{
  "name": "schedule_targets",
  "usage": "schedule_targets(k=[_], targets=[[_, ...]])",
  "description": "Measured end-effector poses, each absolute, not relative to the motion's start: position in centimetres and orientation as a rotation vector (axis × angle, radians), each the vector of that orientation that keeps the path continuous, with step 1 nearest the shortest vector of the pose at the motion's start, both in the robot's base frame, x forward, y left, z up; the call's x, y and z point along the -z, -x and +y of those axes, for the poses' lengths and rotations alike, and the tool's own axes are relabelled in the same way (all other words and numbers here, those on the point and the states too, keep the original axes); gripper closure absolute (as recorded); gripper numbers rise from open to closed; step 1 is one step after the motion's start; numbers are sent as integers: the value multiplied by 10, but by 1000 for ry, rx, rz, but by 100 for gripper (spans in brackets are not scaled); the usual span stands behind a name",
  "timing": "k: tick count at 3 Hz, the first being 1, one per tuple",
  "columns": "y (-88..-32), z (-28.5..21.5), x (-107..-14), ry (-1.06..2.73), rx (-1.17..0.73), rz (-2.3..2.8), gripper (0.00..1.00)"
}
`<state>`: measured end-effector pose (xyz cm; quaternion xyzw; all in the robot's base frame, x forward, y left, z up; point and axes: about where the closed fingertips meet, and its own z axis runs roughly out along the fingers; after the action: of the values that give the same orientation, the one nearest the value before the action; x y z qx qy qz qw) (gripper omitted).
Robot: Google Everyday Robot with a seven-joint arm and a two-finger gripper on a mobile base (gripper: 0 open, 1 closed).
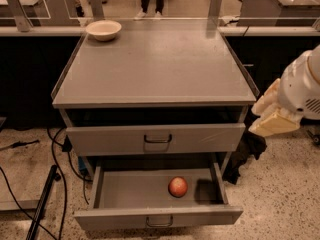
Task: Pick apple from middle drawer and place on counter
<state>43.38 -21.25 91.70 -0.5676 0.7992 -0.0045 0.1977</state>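
The apple (178, 186) is small, round and red-orange. It lies inside the open middle drawer (125, 190), right of the middle and near the front wall. The drawer is pulled out below a closed, identical drawer front (156, 138). The counter (157, 64) is the cabinet's flat grey top. My gripper (271, 117) hangs on the white arm at the right edge of the view, beside the cabinet's right front corner. It is at about the height of the upper drawer front, well above and to the right of the apple, and holds nothing visible.
A cream bowl (103, 30) stands on the counter's back left corner. Two posts (215, 5) rise behind the counter. Cables (55, 154) and a dark bar (42, 204) lie on the floor at the left. A dark object (247, 151) sits at the cabinet's right.
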Motion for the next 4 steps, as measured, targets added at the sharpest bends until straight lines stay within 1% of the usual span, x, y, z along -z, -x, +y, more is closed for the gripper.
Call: schedule_targets(k=[1,2,3,4], targets=[[-435,-205,-874,1530,-32,2242,84],[-436,-194,-818,1481,-75,2258,100],[-427,-177,-749,1475,-172,2296,100],[-427,-178,-746,1472,-170,2302,100]])
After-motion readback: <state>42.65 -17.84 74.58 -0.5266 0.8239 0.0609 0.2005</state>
